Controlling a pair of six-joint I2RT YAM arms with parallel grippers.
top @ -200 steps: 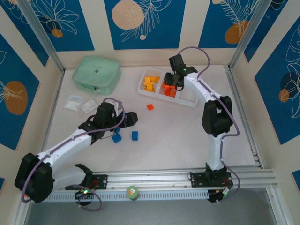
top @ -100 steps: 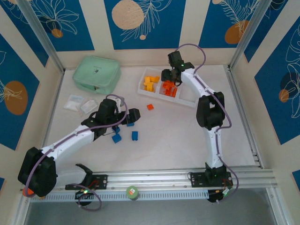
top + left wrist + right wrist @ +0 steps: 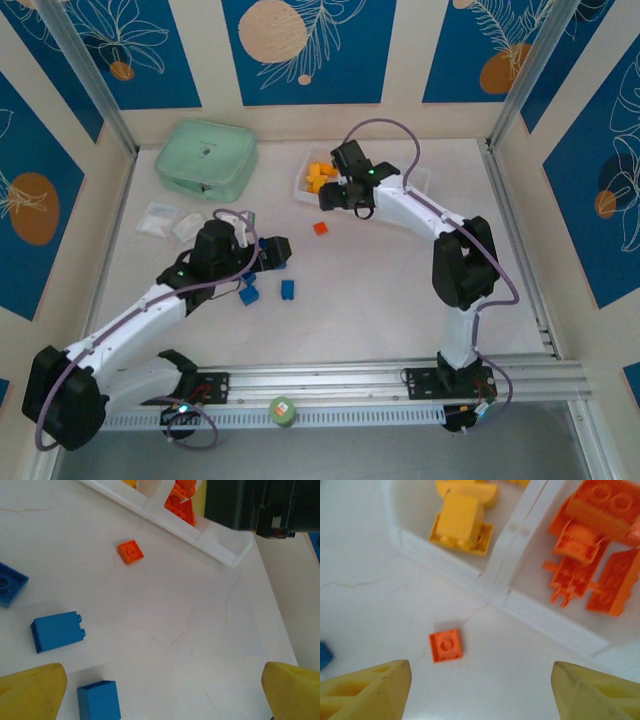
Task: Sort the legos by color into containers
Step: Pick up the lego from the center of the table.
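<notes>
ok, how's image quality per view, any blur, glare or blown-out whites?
Top external: sharp, evenly lit, faint soft shadows. Left wrist: table and blue bricks crisp, its yellow fingertips out of focus at the bottom corners. Right wrist: softer overall, white tray nearly washed out against the table, red-orange plate slightly blurred.

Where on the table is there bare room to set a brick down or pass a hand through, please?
The widest bare table lies between the blue bricks and the right arm's base. It is crowded around the left gripper amid those bricks, and before the tray, where a red-orange brick lies below the right gripper.
</notes>
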